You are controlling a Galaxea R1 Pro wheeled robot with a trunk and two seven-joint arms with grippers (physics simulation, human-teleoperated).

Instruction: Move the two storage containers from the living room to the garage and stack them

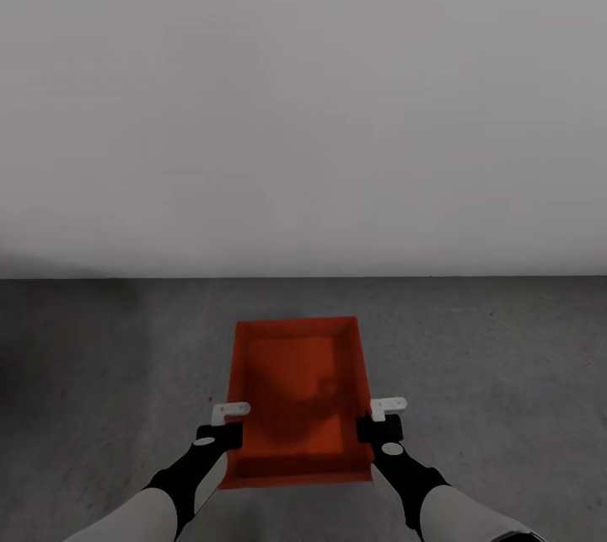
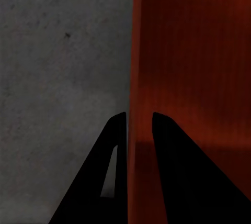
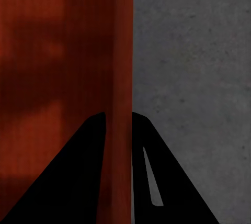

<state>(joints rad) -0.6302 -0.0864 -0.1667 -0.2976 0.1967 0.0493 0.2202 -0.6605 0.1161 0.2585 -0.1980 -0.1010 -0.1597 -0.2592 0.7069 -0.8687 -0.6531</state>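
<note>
One red-orange storage container (image 1: 297, 390) lies level in front of me over the dark grey concrete floor (image 1: 506, 356) of the garage. My left gripper (image 1: 229, 424) is shut on its left wall, and my right gripper (image 1: 379, 420) is shut on its right wall. In the left wrist view the thin red wall (image 2: 140, 51) runs between the two black fingers (image 2: 172, 171). The right wrist view has the opposite wall (image 3: 119, 51) pinched the same way. Whether the container rests on the floor or hangs just above it I cannot tell. The second container is out of view.
A plain white-grey wall (image 1: 303, 104) stands close ahead, meeting the concrete a little beyond the container. Bare floor spreads to both sides. A dark shadow lies at the far left (image 1: 25, 272).
</note>
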